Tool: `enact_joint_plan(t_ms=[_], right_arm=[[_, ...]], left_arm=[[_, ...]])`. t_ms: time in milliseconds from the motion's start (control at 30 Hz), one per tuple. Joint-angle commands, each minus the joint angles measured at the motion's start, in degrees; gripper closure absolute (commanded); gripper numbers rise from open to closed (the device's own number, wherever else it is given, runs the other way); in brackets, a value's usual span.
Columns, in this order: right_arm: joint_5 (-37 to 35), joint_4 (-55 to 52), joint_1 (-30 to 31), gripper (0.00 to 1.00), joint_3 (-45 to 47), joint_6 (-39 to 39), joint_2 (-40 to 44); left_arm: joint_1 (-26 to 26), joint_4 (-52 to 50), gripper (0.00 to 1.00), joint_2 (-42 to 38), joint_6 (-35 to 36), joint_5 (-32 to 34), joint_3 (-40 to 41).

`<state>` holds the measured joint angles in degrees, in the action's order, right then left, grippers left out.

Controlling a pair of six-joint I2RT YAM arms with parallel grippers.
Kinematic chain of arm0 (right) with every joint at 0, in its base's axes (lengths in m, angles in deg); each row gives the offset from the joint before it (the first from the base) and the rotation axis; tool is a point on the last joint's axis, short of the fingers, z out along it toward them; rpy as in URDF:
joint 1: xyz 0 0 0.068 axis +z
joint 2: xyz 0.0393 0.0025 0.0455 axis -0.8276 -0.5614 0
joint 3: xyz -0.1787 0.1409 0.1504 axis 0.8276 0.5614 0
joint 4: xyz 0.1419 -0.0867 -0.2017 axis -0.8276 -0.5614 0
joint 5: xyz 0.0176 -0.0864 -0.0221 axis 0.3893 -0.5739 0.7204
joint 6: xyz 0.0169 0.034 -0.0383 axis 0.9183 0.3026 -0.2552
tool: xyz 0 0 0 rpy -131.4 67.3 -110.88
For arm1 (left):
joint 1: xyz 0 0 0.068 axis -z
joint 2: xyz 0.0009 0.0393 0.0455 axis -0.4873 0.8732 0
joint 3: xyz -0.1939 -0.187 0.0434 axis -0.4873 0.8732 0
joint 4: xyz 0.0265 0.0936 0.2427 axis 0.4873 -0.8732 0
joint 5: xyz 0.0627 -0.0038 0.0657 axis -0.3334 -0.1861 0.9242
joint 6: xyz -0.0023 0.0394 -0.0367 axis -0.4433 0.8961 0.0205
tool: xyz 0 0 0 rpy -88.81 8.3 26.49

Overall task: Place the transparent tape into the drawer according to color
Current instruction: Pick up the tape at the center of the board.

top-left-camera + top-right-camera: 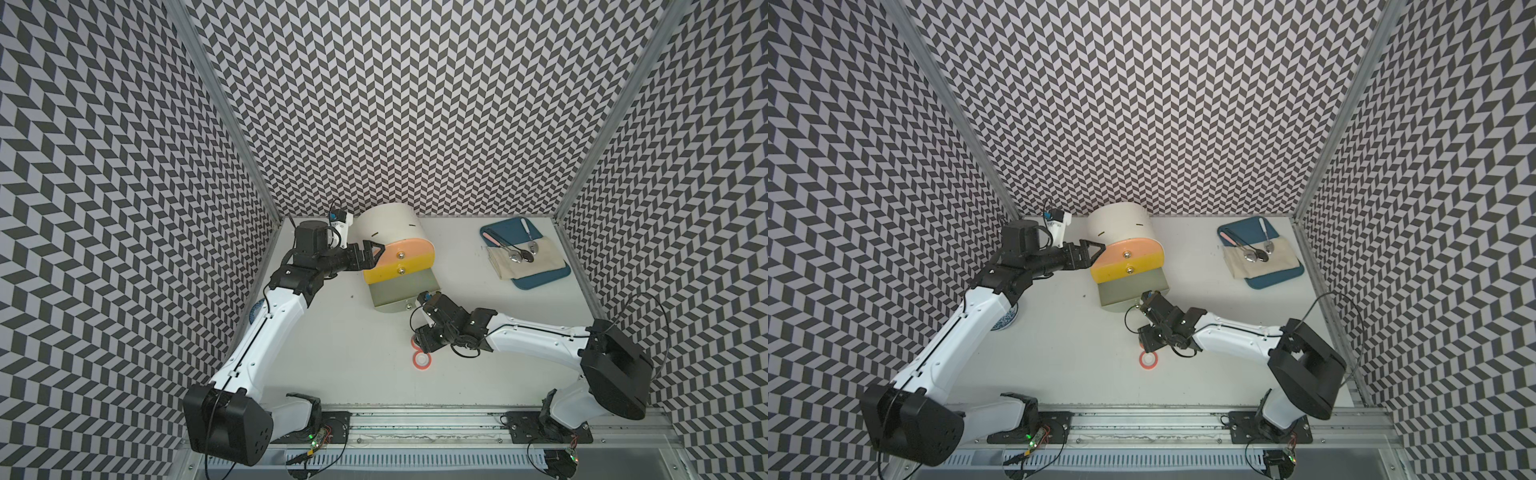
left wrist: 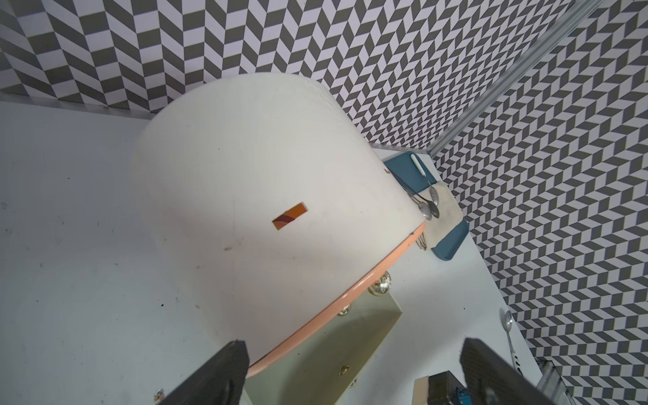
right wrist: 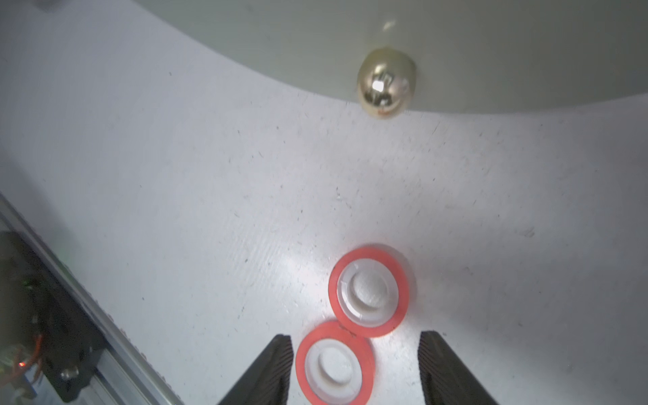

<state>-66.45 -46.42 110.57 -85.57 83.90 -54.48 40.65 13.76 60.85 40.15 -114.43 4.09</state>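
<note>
The right hand hangs low over the counter, fingers apart astride one red tape without clamping it. A second red tape touches the first, near the pulled-out grey-green drawer. The left hand gapes wide beside the cabinet.

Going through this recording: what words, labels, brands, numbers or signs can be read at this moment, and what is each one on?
No text can be read in any view.
Dark marks on the handle of the lone spoon: too small and blurred to read.
The cabinet, the red tape rolls and the blue tray: no print visible.
</note>
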Motion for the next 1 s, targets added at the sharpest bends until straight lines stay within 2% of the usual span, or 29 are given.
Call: enact_joint_plan(t_ms=[0,467,967], right_arm=[[-1.5,-7.9,1.4,0.42,-2.3,-2.3,-1.0],[-5.6,-14.8,5.6,0.54,-8.0,-2.8,-8.1],[-7.7,-17.0,6.7,0.60,-10.7,-2.7,-13.6]], left_arm=[[-1.1,-0.7,0.00,-3.2,-0.3,-2.0,3.2],[-3.5,-2.7,0.00,-13.5,-0.3,-4.2,13.8],[-4.8,-2.9,0.00,-14.8,0.7,-5.2,16.0]])
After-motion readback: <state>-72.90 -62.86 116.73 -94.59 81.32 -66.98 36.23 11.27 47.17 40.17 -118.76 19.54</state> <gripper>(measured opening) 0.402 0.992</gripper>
